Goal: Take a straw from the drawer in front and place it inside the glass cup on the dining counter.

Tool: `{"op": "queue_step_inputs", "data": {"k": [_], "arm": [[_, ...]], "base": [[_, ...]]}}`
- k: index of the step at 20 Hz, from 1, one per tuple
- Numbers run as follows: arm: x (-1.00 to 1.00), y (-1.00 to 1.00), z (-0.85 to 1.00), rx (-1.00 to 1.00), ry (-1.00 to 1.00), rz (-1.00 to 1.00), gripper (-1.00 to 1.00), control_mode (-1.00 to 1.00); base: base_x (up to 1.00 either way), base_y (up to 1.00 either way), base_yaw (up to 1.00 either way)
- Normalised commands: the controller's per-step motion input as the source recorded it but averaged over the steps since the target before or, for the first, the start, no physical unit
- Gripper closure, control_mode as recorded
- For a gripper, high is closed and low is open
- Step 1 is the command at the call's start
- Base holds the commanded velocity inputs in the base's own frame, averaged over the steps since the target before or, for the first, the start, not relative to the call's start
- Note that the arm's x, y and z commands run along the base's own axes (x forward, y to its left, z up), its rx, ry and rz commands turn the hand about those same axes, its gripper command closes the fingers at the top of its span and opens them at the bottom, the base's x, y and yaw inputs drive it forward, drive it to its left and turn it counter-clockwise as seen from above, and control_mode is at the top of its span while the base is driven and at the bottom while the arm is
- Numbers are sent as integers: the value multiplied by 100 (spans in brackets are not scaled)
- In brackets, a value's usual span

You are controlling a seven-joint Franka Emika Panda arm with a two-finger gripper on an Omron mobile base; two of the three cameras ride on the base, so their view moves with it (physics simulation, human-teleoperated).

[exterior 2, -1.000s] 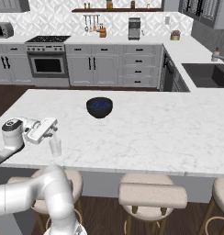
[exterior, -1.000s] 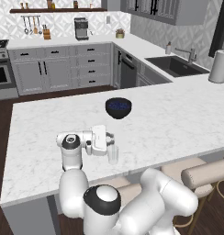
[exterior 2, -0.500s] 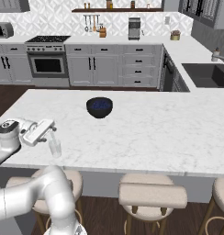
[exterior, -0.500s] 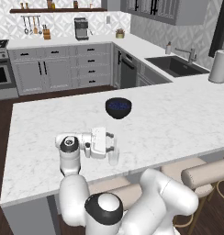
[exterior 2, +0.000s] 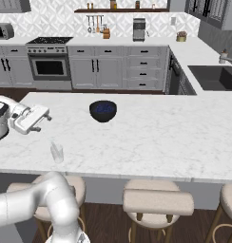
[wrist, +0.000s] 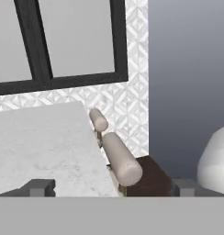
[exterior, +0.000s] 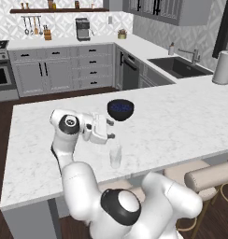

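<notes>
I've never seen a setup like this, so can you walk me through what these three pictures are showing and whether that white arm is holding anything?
It's a rendered kitchen with a white robot arm. Two pictures come from cameras behind the arm, on its left and right; the third looks along its hand, sideways past the dining counter toward beige stools. On the marble top stand a glass cup and a dark bowl. The gripper hovers above the cup, fingers apart, nothing visibly between them. Whether a straw is in the cup is too fine to tell.

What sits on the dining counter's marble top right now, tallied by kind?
On the dining counter:
Glass cup: 1
Dark blue bowl: 1
Total: 2
I cannot make out a straw in the cup.
</notes>
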Motion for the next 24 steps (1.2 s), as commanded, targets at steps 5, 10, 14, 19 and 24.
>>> {"op": "queue_step_inputs", "data": {"k": [5,10,14,19,24], "arm": [[-43,-5,79,49,-2,21,-100,-100],[-58,-44,37,58,-1,22,-100,-100],[-56,-84,12,66,0,16,-100,-100],[-37,-96,0,55,0,10,-100,-100],[-10,-97,-10,33,1,2,-100,-100]], "base": [[0,0,0],[0,0,0],[0,0,0],[0,0,0],[0,0,0]]}}
